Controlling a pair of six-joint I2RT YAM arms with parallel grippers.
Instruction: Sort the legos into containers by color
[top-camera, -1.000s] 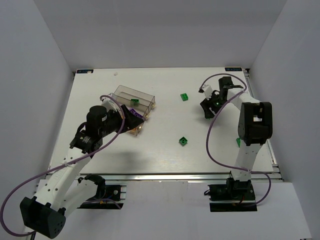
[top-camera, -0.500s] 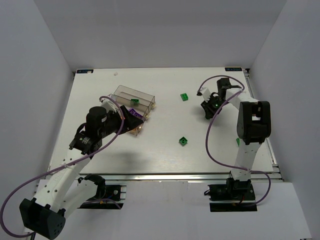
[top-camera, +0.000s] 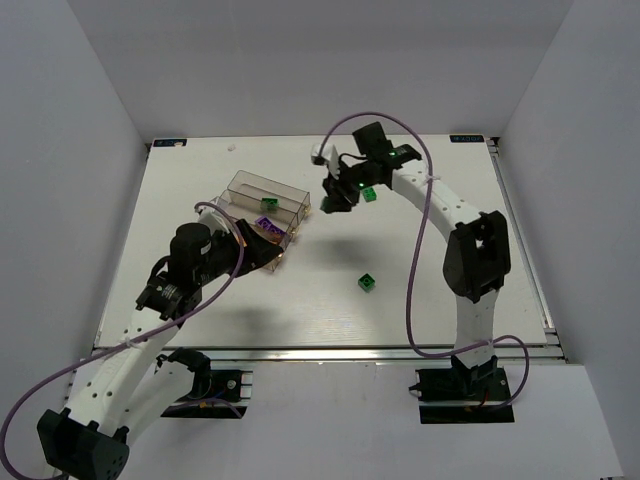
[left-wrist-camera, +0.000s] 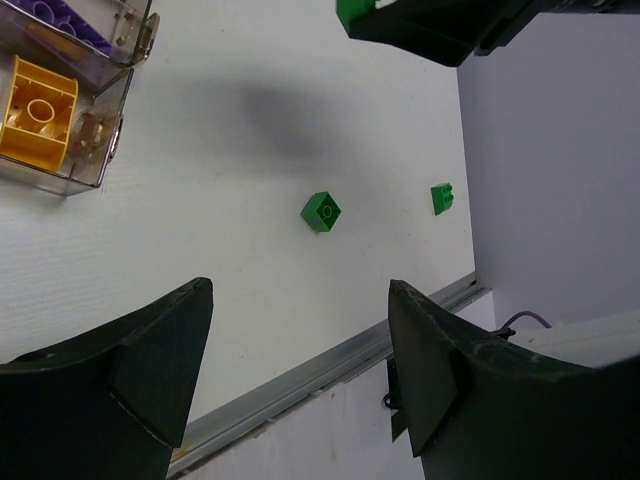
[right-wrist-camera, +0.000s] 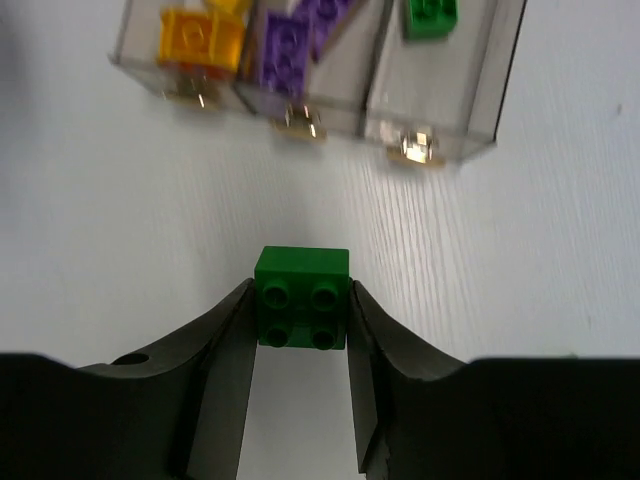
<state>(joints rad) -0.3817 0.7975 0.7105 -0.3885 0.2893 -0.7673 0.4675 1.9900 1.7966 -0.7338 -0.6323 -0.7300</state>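
The containers (top-camera: 262, 190) are three joined clear bins at the table's left middle. In the right wrist view they hold yellow-orange bricks (right-wrist-camera: 203, 37), purple bricks (right-wrist-camera: 296, 47) and a green brick (right-wrist-camera: 430, 17), one colour per bin. My right gripper (right-wrist-camera: 302, 330) is shut on a green lego (right-wrist-camera: 302, 298) above the table, just short of the bins' near ends; in the top view it (top-camera: 335, 196) hangs right of the bins. My left gripper (left-wrist-camera: 300, 375) is open and empty; in the top view it (top-camera: 265, 252) is at the bins' front end.
Loose green bricks lie on the table: one behind the right arm (top-camera: 369, 193), one at centre front (top-camera: 368, 283), also in the left wrist view (left-wrist-camera: 320, 211), and one near the right edge (left-wrist-camera: 441, 198). The metal front rail (left-wrist-camera: 330, 365) borders the table.
My right arm has swung from the table's far right over to the left, ending beside the bins with the green lego. My left arm has drawn back slightly.
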